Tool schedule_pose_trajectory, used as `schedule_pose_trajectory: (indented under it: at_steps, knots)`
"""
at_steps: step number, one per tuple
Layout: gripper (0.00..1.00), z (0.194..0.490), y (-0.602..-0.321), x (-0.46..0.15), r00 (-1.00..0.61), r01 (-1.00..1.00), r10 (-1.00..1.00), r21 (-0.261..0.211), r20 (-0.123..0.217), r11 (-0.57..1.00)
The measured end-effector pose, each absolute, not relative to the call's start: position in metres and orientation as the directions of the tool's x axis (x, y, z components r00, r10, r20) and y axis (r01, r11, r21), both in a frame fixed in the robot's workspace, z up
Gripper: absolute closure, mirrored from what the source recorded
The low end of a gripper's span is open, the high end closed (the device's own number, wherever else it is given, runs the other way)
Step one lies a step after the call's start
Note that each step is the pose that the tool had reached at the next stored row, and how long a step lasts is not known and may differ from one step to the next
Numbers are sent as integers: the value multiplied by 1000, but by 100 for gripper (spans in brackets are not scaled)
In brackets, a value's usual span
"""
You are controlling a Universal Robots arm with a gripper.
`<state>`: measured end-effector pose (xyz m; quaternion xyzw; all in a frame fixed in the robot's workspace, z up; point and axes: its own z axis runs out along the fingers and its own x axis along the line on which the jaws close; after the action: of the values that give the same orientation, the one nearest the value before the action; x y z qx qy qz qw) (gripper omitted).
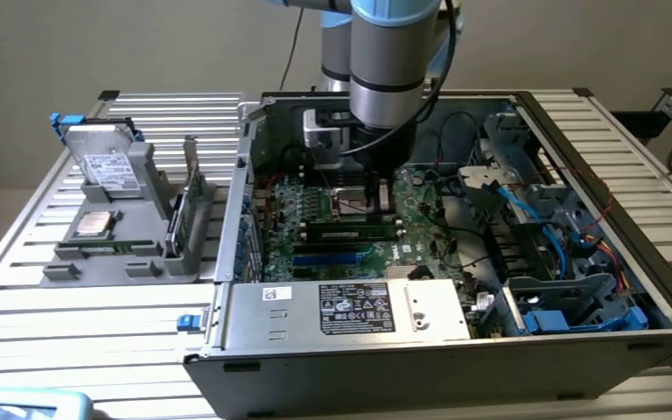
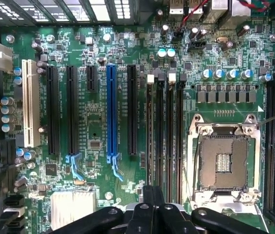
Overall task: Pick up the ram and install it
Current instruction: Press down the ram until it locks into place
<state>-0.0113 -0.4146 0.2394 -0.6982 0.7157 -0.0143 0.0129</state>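
The ram is a long, narrow green stick lying along the front of the grey holder, outside the case at the exterior view's left. My gripper hangs inside the open computer case, far from that stick, low over the motherboard beside the empty processor socket. Its black fingers are pressed together with nothing visible between them. They point at the row of black memory slots.
A second green strip with dark chips sits among the memory slots. A taller green card stands upright on the holder, with a drive and a processor. A power supply, the case walls and cables hem in the board.
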Motion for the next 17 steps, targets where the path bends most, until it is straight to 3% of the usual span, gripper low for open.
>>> schedule_pose_trajectory:
  at_steps: [17]
  knots:
    - [89, 239, -414, -42, -66, -997, -998, -38, 2, 66]
